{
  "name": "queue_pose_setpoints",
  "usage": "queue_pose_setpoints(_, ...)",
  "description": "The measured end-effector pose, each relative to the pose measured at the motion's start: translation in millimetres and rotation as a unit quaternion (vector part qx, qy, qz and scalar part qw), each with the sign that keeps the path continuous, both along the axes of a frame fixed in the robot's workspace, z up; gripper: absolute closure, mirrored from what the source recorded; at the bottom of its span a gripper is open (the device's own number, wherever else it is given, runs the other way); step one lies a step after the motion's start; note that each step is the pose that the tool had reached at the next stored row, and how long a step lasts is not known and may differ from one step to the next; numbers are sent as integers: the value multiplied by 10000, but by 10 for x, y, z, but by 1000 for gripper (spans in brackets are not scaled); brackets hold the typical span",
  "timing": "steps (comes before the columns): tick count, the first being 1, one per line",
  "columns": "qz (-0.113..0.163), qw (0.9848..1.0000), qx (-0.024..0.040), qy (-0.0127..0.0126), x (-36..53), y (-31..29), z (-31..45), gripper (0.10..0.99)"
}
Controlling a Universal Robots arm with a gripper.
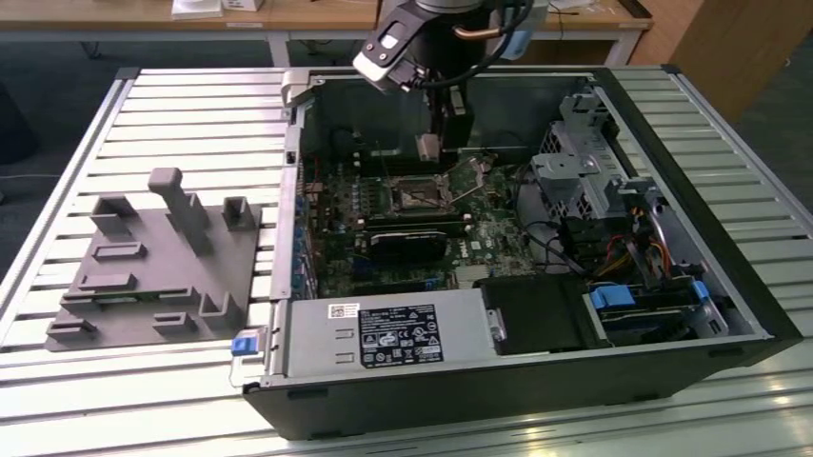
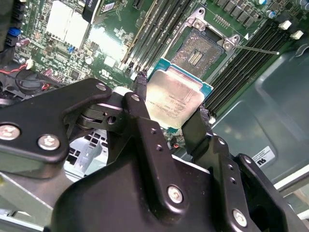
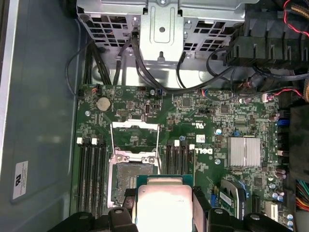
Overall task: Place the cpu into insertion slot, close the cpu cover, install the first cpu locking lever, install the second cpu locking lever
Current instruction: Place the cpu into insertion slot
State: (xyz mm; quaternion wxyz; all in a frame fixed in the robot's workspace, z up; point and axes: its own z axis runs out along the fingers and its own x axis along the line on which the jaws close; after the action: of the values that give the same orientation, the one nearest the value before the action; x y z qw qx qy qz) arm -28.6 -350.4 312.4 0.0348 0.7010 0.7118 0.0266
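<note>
Above board (image 2: pixel 111 43), near open insertion slot (image 2: pixel 203 48): fingers (image 2: pixel 203 128) pinch cpu (image 2: pixel 175 99) edges.

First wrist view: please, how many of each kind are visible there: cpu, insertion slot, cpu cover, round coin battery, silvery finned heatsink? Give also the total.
cpu: 1
insertion slot: 1
cpu cover, swung open: 1
coin battery: 1
finned heatsink: 1
Total: 5

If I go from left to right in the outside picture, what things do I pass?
grey rack → slot → metal cage → case wall
</note>
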Motion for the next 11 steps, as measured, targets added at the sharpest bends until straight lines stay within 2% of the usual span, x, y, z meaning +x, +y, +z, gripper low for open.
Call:
queue_pose_setpoints(5,3,10000,-3,0,0,29,-44,545)
queue_pose_setpoints(11,114,9999,-2,-4,0,90,-152,545)
